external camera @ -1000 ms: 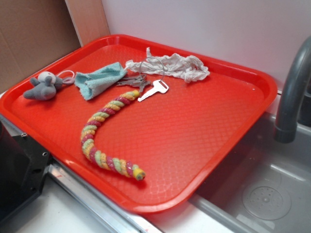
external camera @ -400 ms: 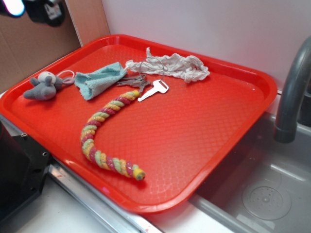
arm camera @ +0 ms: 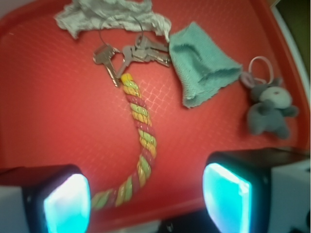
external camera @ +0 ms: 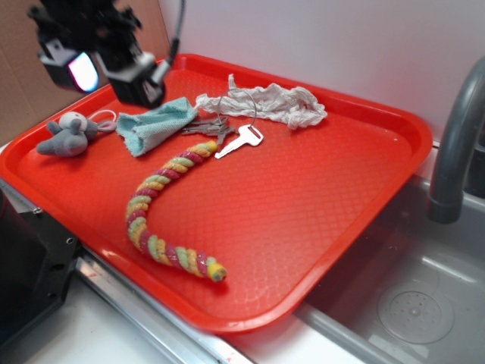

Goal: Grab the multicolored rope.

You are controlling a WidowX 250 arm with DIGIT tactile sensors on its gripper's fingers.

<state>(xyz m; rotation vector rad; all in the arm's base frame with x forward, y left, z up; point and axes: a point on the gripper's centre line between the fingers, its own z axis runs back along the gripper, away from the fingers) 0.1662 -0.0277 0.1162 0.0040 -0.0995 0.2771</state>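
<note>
The multicolored rope (external camera: 157,211) lies curved on the red tray (external camera: 303,197), one end by the keys and the other near the tray's front edge. In the wrist view the rope (arm camera: 140,141) runs down the middle and bends left at the bottom. My gripper (external camera: 110,64) hangs high at the upper left, above the teal cloth and the plush mouse, well clear of the rope. In the wrist view the gripper (arm camera: 146,201) is open, its two glowing pads wide apart with nothing held; the rope's lower bend shows far below between them.
A teal cloth (external camera: 155,123), a crumpled white rag (external camera: 265,105), a bunch of keys (external camera: 227,135) and a grey plush mouse (external camera: 68,136) lie along the tray's far side. A grey faucet (external camera: 455,144) and a sink (external camera: 409,296) stand to the right.
My gripper came into the exterior view from the upper left and has moved down and right, over the tray's far left corner. Nothing on the tray has moved.
</note>
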